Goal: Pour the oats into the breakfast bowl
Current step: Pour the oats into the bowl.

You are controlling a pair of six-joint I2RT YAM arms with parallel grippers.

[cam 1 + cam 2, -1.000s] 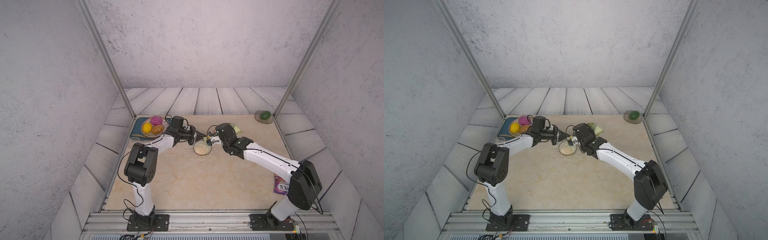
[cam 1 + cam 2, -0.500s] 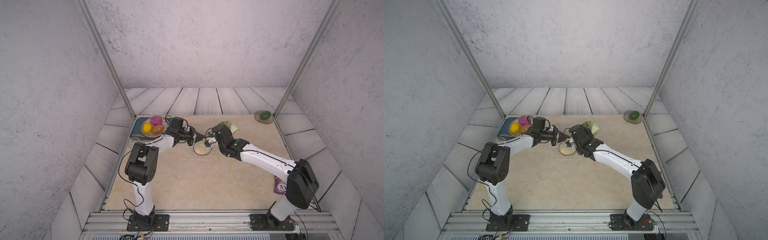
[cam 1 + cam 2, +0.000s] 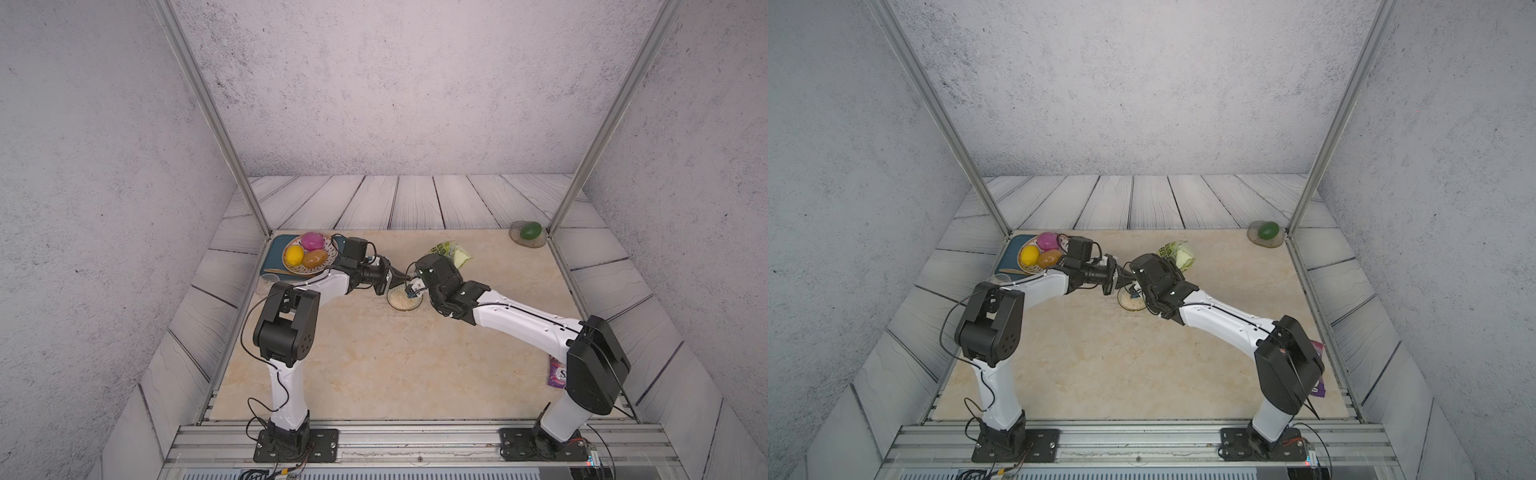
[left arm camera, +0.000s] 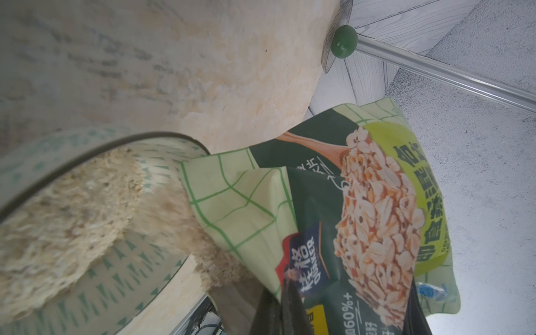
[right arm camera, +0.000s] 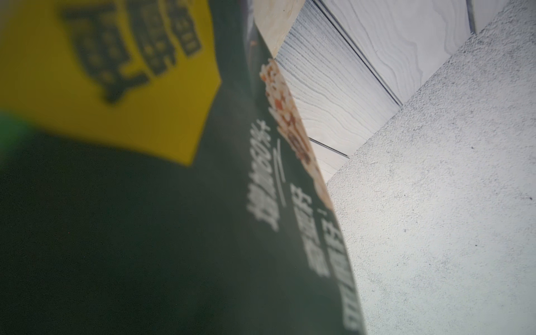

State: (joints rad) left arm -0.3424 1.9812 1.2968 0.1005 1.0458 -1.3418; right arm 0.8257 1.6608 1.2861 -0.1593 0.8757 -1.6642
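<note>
Oats [image 3: 402, 300], pale beige flakes, lie in the small round white breakfast bowl [image 3: 390, 303] with a dark rim. In both top views it sits toward the back of the beige stone-look surface [image 3: 374, 365]. The two arms meet above it. The left end effector [image 3: 405, 276] reaches in from the side of the wide patterned fruit dish [image 3: 305, 272], and the right end effector [image 3: 417, 286] from the opposite side. The tall yellow-green plastic oat bag [image 3: 453, 252] juts out behind the right wrist, aloft and tipped toward the bowl.

Left wrist view: the bag's mouth hangs just beside the rim, and a blurred stream of flakes runs from it onto a mound heaped close to the rim. The left end effector's dark fingers [image 4: 278, 307] are pressed together on the bag's edge near the mouth.

Right wrist view: the bag's dark green and yellow print fills the left and middle, blurred and very near. The fingers are hidden, so I judge rather than see that this end effector is clamped on the bag's body.

To pour well, bring the mouth in over the bowl's middle. Lessen the tilt, since the mound leaves little room. Level the bag before drawing it away.
</note>
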